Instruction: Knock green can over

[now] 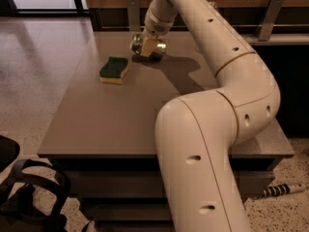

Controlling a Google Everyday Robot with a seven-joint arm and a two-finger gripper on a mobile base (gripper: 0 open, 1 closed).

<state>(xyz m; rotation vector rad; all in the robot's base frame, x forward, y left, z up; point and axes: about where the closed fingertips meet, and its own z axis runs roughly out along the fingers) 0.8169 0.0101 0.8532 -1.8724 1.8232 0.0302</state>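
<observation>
1 tool [149, 46] — at green can [136, 43], near sponge [114, 69]

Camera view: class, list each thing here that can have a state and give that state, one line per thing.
green can: tipped off upright, silver end facing left, at the gripper; contact with the table cannot be told.
gripper: low over the table's far side, at the can.
sponge: lying flat, green side up, apart from the can.
table: bearing the sponge.
</observation>
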